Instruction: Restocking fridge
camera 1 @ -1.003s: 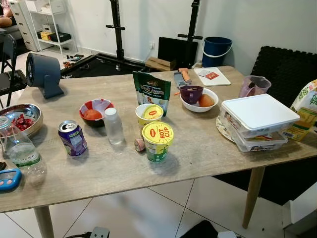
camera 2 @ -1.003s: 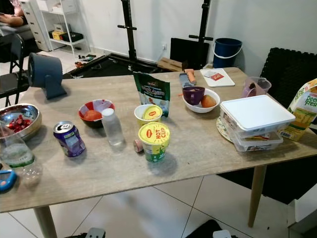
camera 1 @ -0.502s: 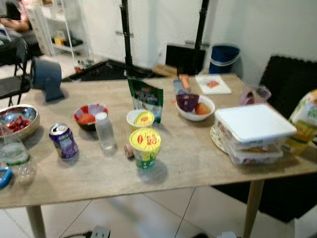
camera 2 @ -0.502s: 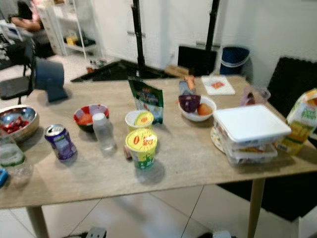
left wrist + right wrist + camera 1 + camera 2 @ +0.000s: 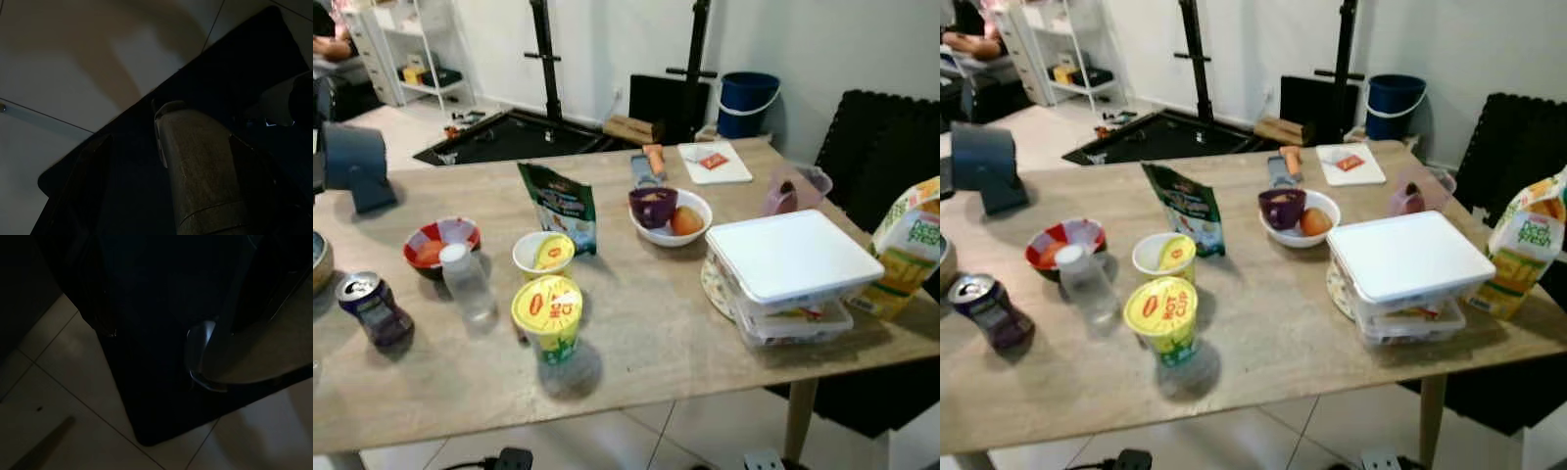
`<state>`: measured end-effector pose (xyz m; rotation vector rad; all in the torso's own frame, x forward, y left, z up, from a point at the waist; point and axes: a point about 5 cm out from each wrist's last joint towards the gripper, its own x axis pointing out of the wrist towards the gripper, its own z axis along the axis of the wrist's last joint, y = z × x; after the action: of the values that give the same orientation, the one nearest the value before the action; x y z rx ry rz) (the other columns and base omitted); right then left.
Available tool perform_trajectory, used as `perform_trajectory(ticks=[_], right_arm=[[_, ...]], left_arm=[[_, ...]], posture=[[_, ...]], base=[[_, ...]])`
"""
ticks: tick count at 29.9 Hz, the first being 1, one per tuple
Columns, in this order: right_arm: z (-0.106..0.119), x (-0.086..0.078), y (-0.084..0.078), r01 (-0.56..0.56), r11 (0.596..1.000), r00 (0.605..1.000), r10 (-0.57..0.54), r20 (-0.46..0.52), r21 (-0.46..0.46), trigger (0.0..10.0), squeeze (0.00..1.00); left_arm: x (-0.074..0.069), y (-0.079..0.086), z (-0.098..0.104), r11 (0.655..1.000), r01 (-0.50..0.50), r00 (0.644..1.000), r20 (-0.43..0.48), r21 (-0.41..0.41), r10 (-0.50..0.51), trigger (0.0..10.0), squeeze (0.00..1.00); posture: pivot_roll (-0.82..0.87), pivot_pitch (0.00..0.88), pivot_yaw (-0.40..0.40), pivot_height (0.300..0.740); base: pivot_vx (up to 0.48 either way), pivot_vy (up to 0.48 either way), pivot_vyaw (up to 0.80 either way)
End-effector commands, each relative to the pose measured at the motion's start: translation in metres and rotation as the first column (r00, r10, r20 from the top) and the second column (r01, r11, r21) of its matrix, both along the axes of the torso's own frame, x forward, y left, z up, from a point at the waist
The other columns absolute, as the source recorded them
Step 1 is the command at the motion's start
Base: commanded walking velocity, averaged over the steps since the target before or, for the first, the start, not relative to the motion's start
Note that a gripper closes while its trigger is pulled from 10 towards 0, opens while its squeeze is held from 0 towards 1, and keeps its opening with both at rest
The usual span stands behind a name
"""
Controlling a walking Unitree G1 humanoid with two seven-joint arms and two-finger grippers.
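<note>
We find the food for restocking standing on the pale wood-grain surface [image 5: 636, 333], and no fridge in sight. Taking the yellow-lidded "Hot Cup" noodle tub [image 5: 548, 318] as landmark: just behind it sits a smaller yellow-lidded white cup [image 5: 542, 254], and behind that a green foil pouch [image 5: 558, 204] stands upright. To the robot's left of the tub are a clear plastic bottle with a white cap [image 5: 467, 284], a red-and-white bowl [image 5: 438, 242] and a purple drinks can [image 5: 372, 310]. Well to its right lie stacked clear plastic boxes with a white lid [image 5: 790, 266] and, beyond them, a green-and-yellow carton [image 5: 1520, 257]; a white bowl holding a purple cup and an orange fruit [image 5: 672, 209] sits behind and right.

We judge that these goods remain to be carried; how many went before cannot be settled here.

The wrist views add pale floor tiles below. The left gripper [image 5: 195, 166] and right gripper [image 5: 205, 357] are moving in shade; we cannot tell whether the fingers are apart or together.
</note>
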<state>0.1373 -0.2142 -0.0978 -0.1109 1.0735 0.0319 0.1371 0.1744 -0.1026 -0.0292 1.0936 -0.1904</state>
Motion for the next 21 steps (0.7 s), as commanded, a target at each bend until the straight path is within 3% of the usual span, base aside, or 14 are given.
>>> perform_trajectory(ticks=[1,16,21], right_arm=[[-0.002,-0.005,0.004,-0.013,1.0,1.0,0.013,-0.016,0.009,10.0,0.0],[-0.002,-0.005,0.003,-0.006,1.0,1.0,0.006,-0.016,0.006,10.0,0.0],[0.001,-0.003,-0.01,0.122,0.992,0.992,-0.122,0.009,-0.008,10.0,0.0]], left_arm=[[-0.007,0.003,-0.002,1.0,-0.005,1.0,-0.028,0.005,0.005,10.0,0.0],[-0.008,0.002,-0.003,1.0,0.003,1.0,-0.031,0.011,-0.003,10.0,0.0],[-0.009,0.002,-0.003,1.0,0.006,0.999,-0.032,0.012,-0.006,10.0,0.0]], posture=[[-0.03,0.043,0.005,0.74],[-0.02,0.046,0.005,0.74],[-0.03,0.05,0.005,0.74]], base=[[0.0,0.0,0.0],[0.0,0.0,0.0],[0.0,0.0,0.0]])
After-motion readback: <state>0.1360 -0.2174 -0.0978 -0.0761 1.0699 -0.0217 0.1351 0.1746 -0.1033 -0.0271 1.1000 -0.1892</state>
